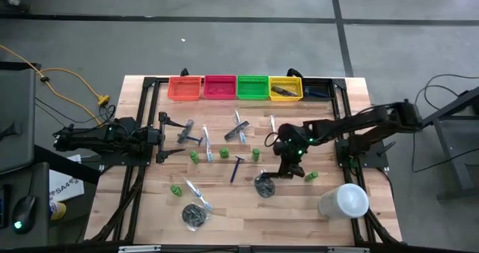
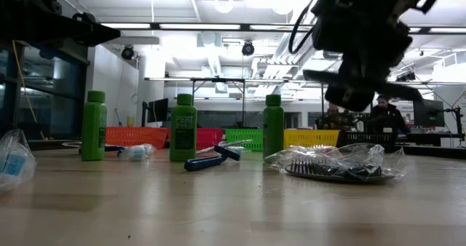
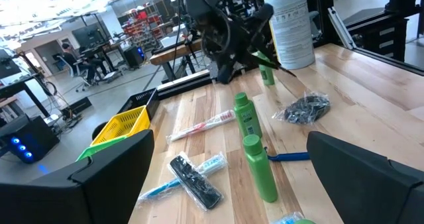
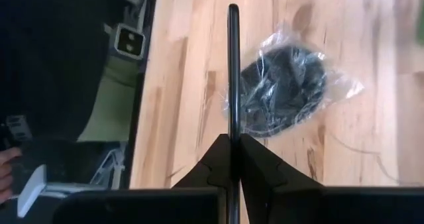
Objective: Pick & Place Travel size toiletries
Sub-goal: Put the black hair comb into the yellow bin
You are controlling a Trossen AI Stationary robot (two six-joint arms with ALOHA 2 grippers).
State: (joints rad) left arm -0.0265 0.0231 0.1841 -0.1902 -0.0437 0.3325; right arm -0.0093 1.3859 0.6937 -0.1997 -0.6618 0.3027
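My right gripper (image 1: pixel 286 169) hangs above the table's middle right, shut on a slim dark comb (image 4: pixel 233 65) that shows edge-on in the right wrist view. Below it a dark bundle in a clear bag (image 1: pixel 263 184) lies on the wood. Green bottles (image 1: pixel 254 154) (image 1: pixel 194 157) stand upright; two more (image 1: pixel 177 189) (image 1: pixel 310 176) sit farther toward the near edge. A blue razor (image 1: pixel 237 167), wrapped toothbrushes (image 1: pixel 207 144) and a second bundle (image 1: pixel 194 215) lie flat. My left gripper (image 1: pixel 161 137) waits open at the table's left. My right gripper pinches the comb between its two fingers around the comb's middle. The fingers slant downward from the table's right side and cross the comb. The comb juts out on both sides of the fingers and hangs clear above the bagged bundle (image 4: pixel 285 91).
Orange, pink, green and yellow bins (image 1: pixel 219 87) and a black one (image 1: pixel 318 90) line the far edge. A large white cylinder (image 1: pixel 344 200) stands near the right front corner. Grey combs (image 1: pixel 239 127) (image 1: pixel 187 133) lie toward the far side. Bare wood shows along the near edge.
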